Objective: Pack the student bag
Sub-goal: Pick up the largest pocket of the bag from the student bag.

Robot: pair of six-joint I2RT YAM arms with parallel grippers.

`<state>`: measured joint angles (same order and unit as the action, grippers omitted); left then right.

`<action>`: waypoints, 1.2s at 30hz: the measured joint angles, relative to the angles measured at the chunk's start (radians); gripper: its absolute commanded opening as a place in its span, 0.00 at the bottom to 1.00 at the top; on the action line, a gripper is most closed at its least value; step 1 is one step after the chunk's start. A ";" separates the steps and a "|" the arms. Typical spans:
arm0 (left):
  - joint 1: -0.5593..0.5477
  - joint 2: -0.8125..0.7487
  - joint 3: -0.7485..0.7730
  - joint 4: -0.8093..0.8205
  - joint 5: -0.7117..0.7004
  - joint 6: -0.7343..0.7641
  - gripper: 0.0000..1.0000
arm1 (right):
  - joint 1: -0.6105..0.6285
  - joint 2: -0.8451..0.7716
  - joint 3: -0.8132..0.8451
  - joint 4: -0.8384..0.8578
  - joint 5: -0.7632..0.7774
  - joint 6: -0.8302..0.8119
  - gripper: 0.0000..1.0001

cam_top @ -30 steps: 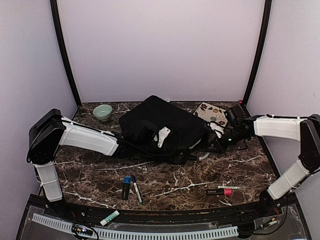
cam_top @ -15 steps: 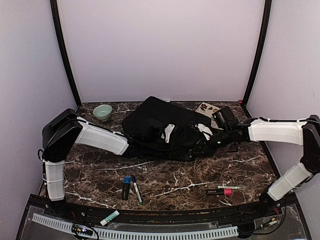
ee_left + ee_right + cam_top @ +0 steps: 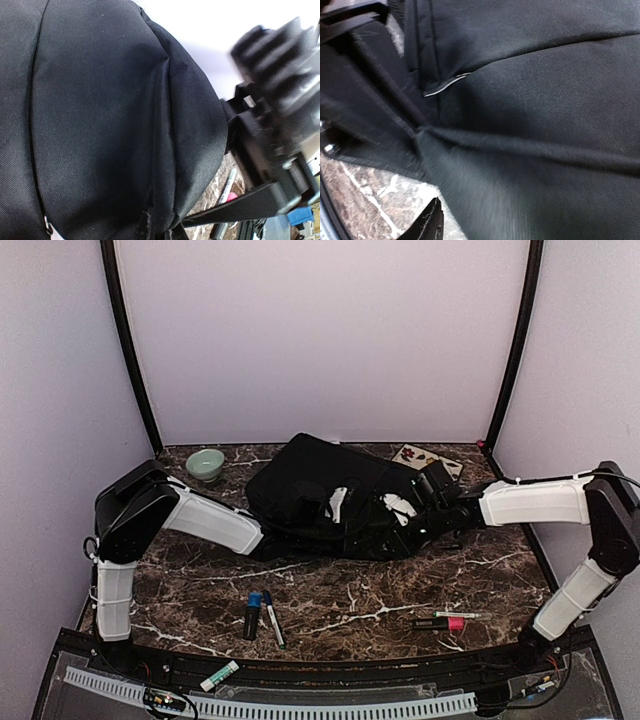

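There, the left pincer [image 3: 337, 503] lay against the black backpack [image 3: 300, 478] on the table [image 3: 350, 602]. The bag sat between it and the right pincer [image 3: 401, 506], touching both. The left pincer was nearly shut, and the right was partly open, though whether it was moving could not be told.

In the top view, the fingertips of the left gripper [image 3: 336, 504] and right gripper [image 3: 401, 508] are buried in the bag [image 3: 300, 475], so jaw spacing is hidden. In both wrist views the frame edges crop the bag. A patterned card [image 3: 418, 454] is partly hidden behind it.
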<state>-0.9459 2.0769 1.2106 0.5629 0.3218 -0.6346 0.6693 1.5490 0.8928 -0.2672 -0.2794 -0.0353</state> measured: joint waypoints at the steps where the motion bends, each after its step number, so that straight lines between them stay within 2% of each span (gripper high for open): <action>1: 0.000 0.003 0.000 0.008 0.002 -0.010 0.00 | 0.004 0.011 0.003 0.006 0.014 0.002 0.38; 6: 0.001 0.005 0.000 0.034 0.003 -0.045 0.00 | 0.011 0.084 0.026 0.038 0.061 0.022 0.18; 15: 0.000 0.010 0.000 0.052 0.000 -0.034 0.00 | 0.016 0.023 0.021 0.016 0.069 0.000 0.06; 22: -0.005 0.006 -0.010 0.073 0.002 -0.004 0.00 | 0.016 -0.021 0.003 -0.030 0.063 -0.035 0.06; 28: -0.006 0.006 -0.022 0.076 0.006 0.017 0.00 | 0.005 -0.003 0.003 -0.037 0.010 -0.042 0.12; 29: -0.006 0.006 -0.023 0.076 0.008 0.019 0.00 | 0.002 -0.002 0.003 -0.037 0.002 -0.041 0.11; 31: -0.006 0.005 -0.024 0.076 0.011 0.023 0.00 | -0.016 0.000 0.003 -0.036 -0.022 -0.041 0.00; 34: -0.006 0.004 -0.024 0.076 0.010 0.026 0.00 | -0.045 0.009 0.003 -0.034 -0.074 -0.039 0.01; 36: -0.006 0.004 -0.024 0.076 0.010 0.027 0.00 | -0.060 0.018 0.005 -0.034 -0.111 -0.042 0.06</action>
<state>-0.9520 2.0808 1.1862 0.6388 0.3317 -0.6071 0.6090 1.5665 0.8974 -0.3012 -0.3904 -0.0772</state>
